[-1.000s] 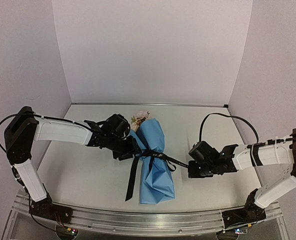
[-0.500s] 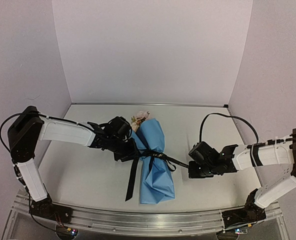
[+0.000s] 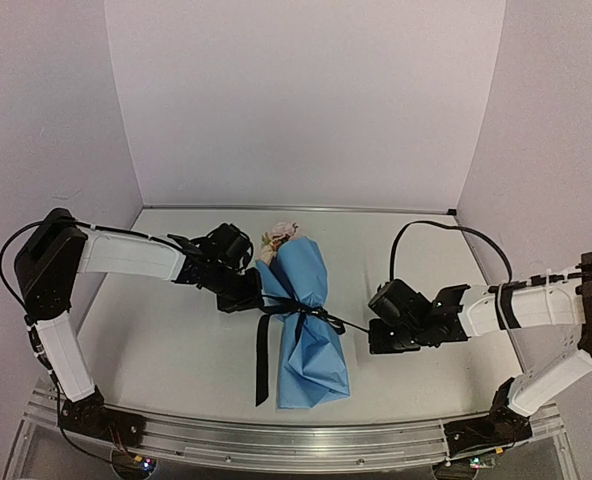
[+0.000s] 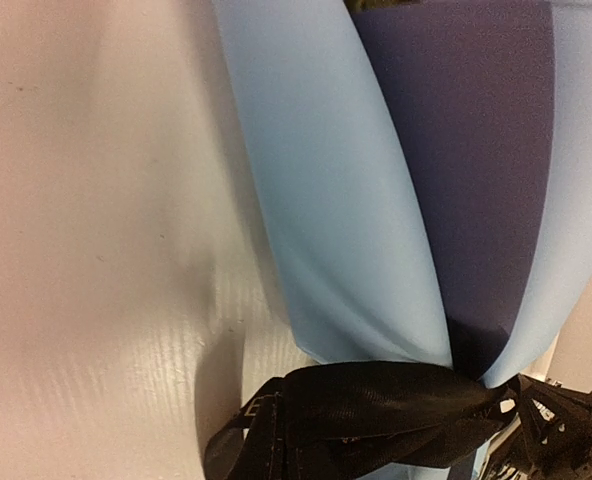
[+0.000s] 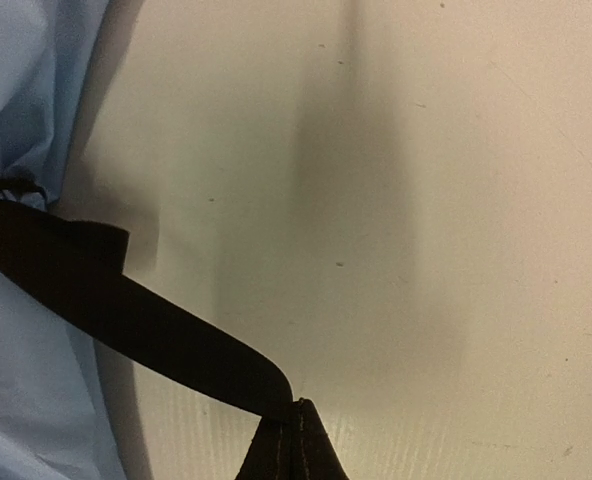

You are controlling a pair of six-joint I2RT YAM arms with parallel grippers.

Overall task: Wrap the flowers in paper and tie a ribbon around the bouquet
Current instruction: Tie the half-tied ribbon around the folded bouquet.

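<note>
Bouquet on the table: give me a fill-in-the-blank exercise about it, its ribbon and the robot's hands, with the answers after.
1. The bouquet is wrapped in light ____ paper.
2. The ribbon tied around its middle is ____.
3. The right hand is shut on one stretched end of the ____.

Missing words: blue; black; ribbon.
</note>
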